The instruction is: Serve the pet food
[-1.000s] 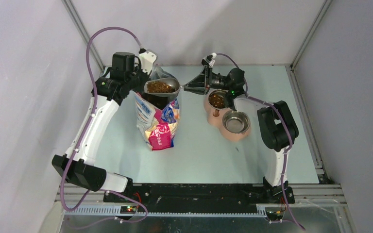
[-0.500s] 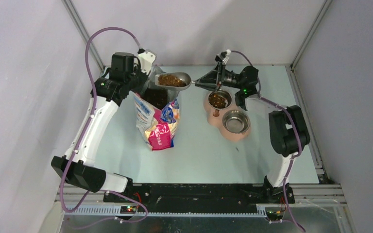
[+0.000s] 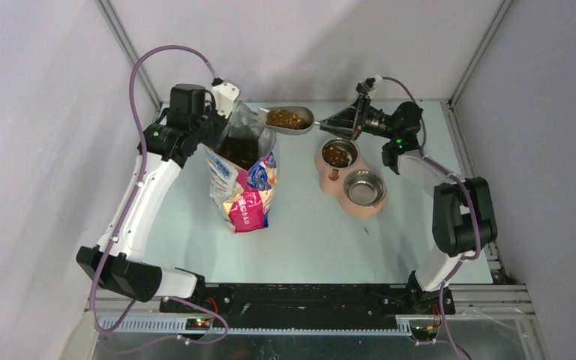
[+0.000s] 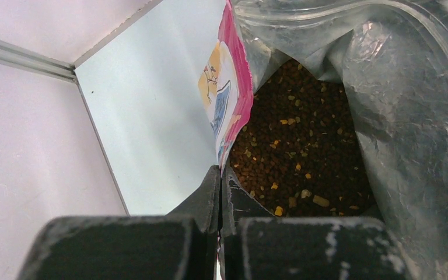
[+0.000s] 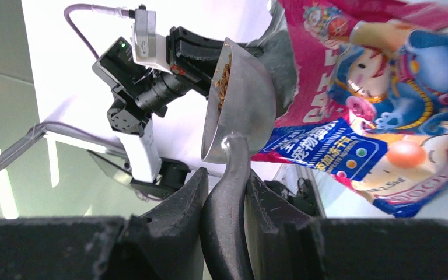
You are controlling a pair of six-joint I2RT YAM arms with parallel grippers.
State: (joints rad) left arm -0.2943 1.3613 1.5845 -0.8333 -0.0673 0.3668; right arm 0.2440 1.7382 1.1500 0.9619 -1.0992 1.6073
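Right gripper [image 3: 327, 124] was closed partway on the handle of the grey metal scoop [image 3: 291, 118]; the wrist view showed the handle clamped between both fingers. The scoop's pan was loaded with small dark brown dry kibble pellets [image 3: 286, 117], a few orange bits mixed in. It was held in the air toward the back of the table, between the bag mouth and the bowls, not over either bowl in the top view. More kibble sat deep inside the glossy blue, pink and red cartoon-printed bag [image 3: 245, 191], which stood upright with its mouth open and silver lining showing. Left gripper [image 4: 219, 178] was fully closed, pinching the bag's top edge. Right of the bag and apart from it stood a copper-coloured double-bowl stand [image 3: 328, 182] with two round steel bowls. The far bowl [image 3: 336, 154] held a layer of kibble and the near bowl [image 3: 364, 187] showed bare steel. From above, the handle end of the scoop was just behind the far bowl's rim. Bag and stand both sat on the pale blue-green tabletop [image 3: 307, 232].
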